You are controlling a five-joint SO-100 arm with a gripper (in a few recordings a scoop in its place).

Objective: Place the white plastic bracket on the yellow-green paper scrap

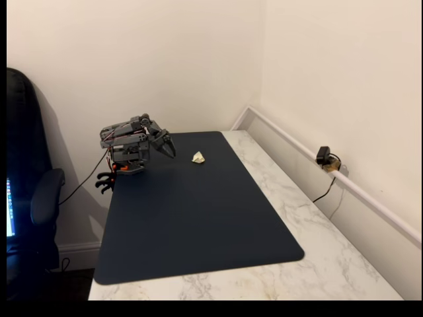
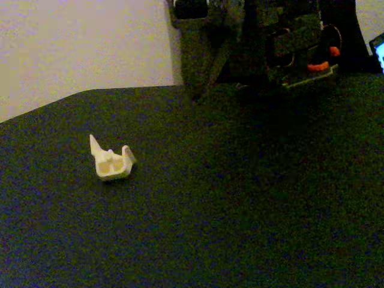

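The white plastic bracket lies on the dark blue mat near its far edge. In a fixed view from close up the bracket is a small cream, bent piece with two upright prongs, resting alone on the mat. The yellow-green paper scrap is hidden or too small to make out. My gripper hangs on the folded dark arm at the mat's far left corner, a short way left of the bracket, its tips pointing down and holding nothing. Its jaws are too dark and small to read.
The mat lies on a white marble table set into a room corner. A small black camera with a cable sits on the wall ledge at the right. An office chair stands left of the table.
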